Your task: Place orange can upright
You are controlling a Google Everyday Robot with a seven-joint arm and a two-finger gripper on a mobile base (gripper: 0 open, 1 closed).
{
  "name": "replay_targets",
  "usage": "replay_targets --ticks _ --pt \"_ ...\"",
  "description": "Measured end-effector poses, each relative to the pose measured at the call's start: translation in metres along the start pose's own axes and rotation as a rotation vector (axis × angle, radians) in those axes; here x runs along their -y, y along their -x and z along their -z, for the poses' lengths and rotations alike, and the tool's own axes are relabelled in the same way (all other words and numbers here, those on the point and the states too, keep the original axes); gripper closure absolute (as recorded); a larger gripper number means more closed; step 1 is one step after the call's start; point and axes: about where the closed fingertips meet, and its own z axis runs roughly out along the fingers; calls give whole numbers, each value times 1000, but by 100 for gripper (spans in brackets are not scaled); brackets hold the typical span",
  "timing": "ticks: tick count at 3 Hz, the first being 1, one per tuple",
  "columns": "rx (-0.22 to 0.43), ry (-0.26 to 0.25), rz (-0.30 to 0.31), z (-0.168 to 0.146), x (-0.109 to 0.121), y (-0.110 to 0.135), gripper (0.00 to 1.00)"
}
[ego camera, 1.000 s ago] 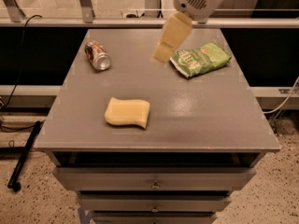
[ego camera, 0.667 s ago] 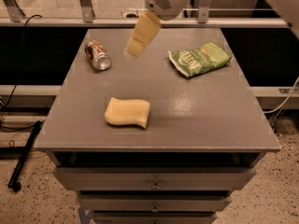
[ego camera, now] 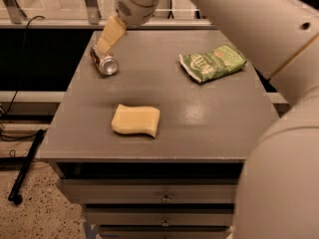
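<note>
The orange can lies on its side near the far left corner of the grey table, its silver end facing the camera. My gripper hangs just above and behind the can, its pale yellow fingers pointing down at the can's far end and overlapping it in this view. The white arm reaches in from the lower right.
A yellow sponge lies at the front centre-left of the table. A green snack bag lies at the far right. Drawers sit under the tabletop. A black pole lies on the floor to the left.
My gripper has swept left across the back of the table, from beside the green bag to just above the can. The can, sponge and bag have not moved.
</note>
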Motion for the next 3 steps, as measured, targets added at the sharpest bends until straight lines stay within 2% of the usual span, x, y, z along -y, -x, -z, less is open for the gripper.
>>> replay_targets --ticks 1,2,3 --pt "-26 -24 -88 -32 -5 17 0" --pt "-42 -24 -169 -61 -13 31 0" --pt "-62 -11 -218 -84 -19 47 0"
